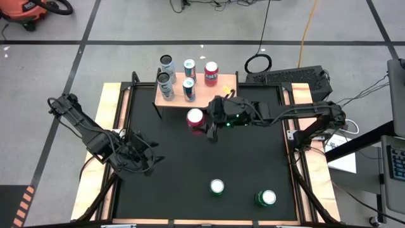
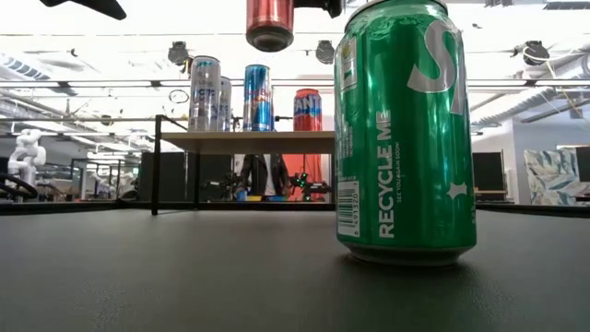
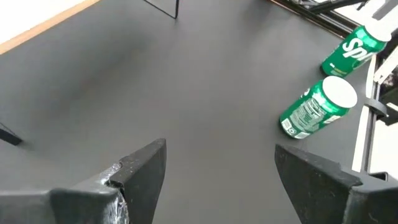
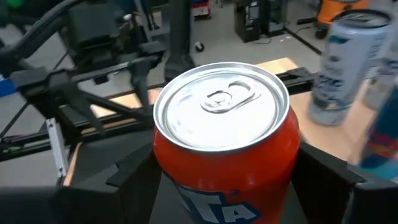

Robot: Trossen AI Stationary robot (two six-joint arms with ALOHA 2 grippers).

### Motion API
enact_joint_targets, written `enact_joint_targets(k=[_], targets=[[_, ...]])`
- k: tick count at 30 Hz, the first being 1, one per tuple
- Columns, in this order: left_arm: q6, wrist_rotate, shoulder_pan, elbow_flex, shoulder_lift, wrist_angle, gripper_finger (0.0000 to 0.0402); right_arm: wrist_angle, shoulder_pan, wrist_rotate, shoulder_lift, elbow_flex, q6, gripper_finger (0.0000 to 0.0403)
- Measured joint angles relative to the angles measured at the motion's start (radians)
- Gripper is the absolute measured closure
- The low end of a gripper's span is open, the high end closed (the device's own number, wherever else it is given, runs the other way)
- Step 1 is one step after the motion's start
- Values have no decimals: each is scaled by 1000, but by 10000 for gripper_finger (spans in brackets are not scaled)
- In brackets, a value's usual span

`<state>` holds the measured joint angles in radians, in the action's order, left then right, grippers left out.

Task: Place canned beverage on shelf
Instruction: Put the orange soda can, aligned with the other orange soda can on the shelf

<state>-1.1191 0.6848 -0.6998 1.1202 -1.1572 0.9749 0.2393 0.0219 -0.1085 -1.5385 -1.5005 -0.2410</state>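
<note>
Right gripper (image 1: 201,121) has its fingers clamped around a red can (image 1: 195,118), holding it up off the table (image 1: 253,171) just in front of the shelf (image 1: 224,95) at the far edge. Left gripper (image 1: 147,161) sits open and empty near the left edge.

Glossy metal red can (image 4: 224,149) – matt black table (image 1: 190,183) – pale wood shelf (image 1: 218,88)
</note>
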Motion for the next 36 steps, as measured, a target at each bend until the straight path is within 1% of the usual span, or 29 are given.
enact_joint_targets(k=[8,12,15,20,31,36], targets=[[7,-2,0,0,0,7,103,29,-90,8,51,0,25,119],[8,3,0,0,0,7,103,27,-139,60,62,0,49,119],[9,21,0,0,0,10,103,33,-173,110,68,0,69,119],[9,53,1,0,0,11,103,29,-217,161,70,0,94,119],[1,56,61,0,0,1,103,29,-304,171,70,0,149,119],[0,55,74,0,0,-1,103,40,-344,218,70,0,149,119]])
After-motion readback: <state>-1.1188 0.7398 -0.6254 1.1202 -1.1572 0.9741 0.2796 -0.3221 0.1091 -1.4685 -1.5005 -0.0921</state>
